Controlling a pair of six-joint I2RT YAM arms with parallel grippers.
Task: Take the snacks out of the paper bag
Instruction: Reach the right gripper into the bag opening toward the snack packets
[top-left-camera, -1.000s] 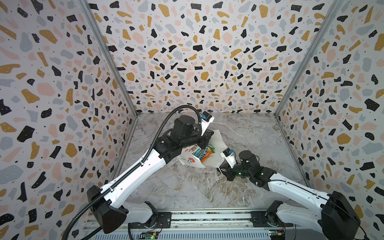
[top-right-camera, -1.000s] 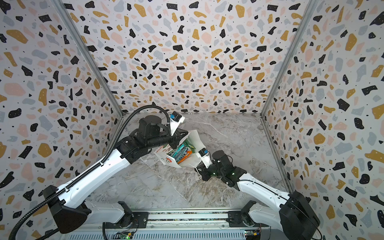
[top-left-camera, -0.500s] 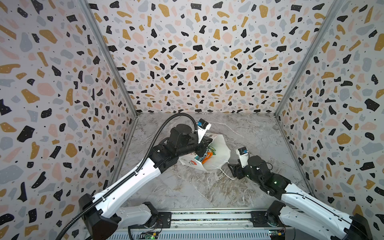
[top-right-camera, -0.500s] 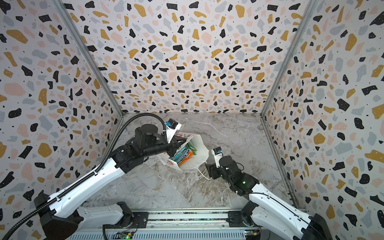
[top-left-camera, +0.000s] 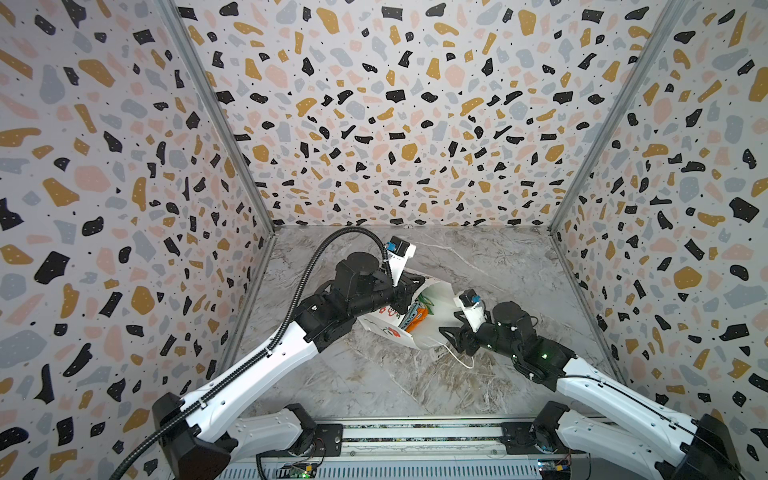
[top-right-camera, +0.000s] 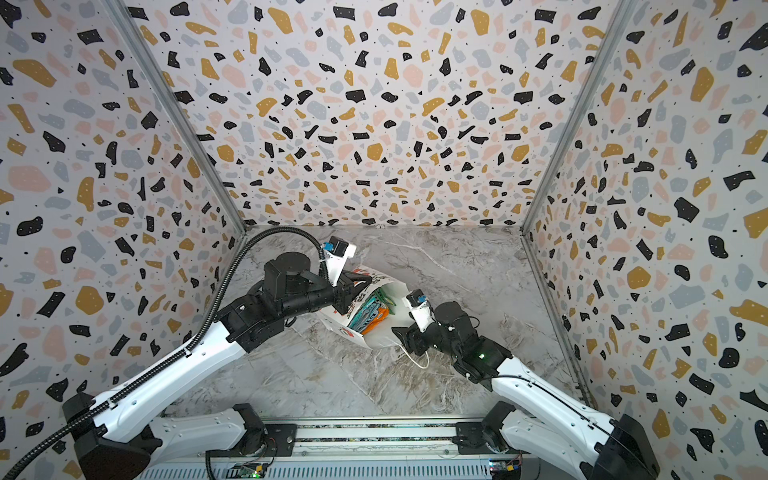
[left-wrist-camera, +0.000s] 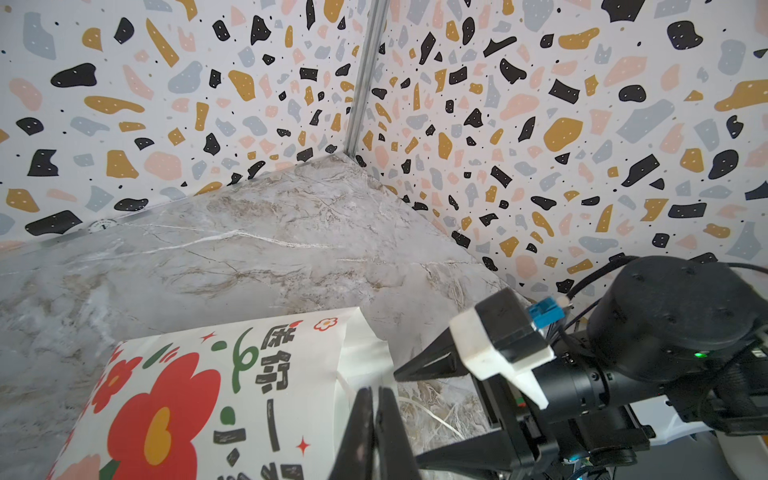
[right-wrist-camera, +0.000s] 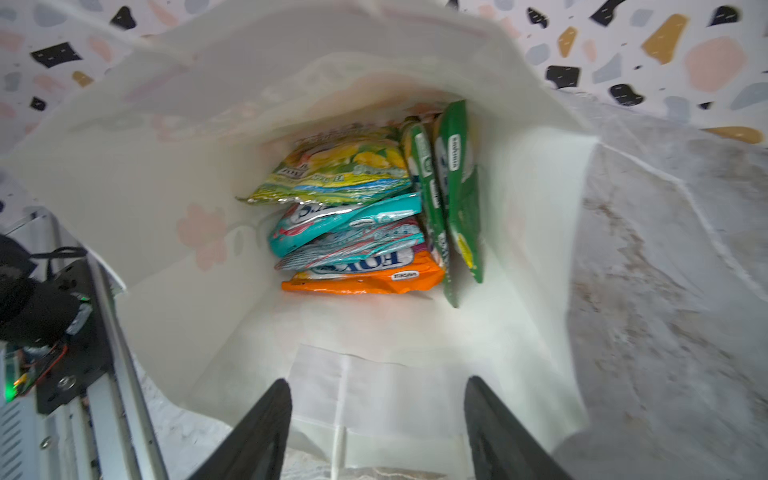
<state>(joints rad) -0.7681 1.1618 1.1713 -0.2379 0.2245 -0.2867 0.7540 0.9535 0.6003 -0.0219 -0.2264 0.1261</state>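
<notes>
The white paper bag lies tilted on the marble table, with its mouth facing my right arm. My left gripper is shut on the bag's upper rim, beside the red flower print. The snacks sit stacked deep inside: green-yellow, teal and orange packets, two green ones on edge. My right gripper stands open just at the mouth, over the bag's lower lip, holding nothing.
A white cord handle trails out of the bag onto the table under my right gripper. Terrazzo-patterned walls close the table on three sides. The rail with both arm bases runs along the front edge.
My right gripper opened, pulled back from the bag, then came back to its mouth. My left gripper stayed shut and lowered the rim slightly.
</notes>
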